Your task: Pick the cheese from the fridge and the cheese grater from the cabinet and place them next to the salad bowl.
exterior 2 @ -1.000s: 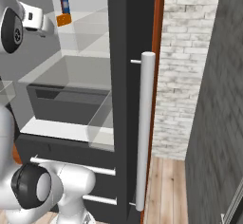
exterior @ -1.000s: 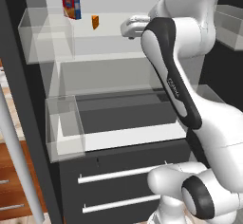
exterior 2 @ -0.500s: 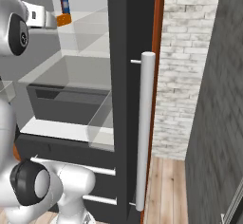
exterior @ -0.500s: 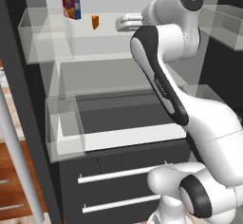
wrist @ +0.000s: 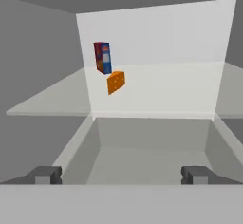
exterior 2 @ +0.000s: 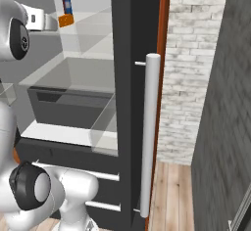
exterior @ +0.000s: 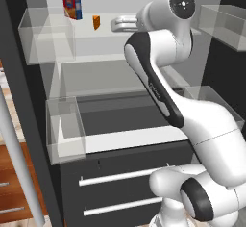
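kitchen | open fridge [exterior: 120, 139], brick wall [exterior 2: 196, 68], wood floor [exterior 2: 171, 196]

White glossy arm [exterior: 192, 120], rounded bulky segments. Dark charcoal band along forearm, faint pale lettering on it (too small to read). Dark round joint cap [exterior: 182, 2] at top with tiny light marks. Dark cap on base joint too. Two small dark grey fingertips [wrist: 47, 174], blocky.

Open shelf space lies between the wide-open gripper [wrist: 121, 174] and the cheese [wrist: 116, 82]; a printed box [wrist: 102, 57] stands just behind it, farther left.
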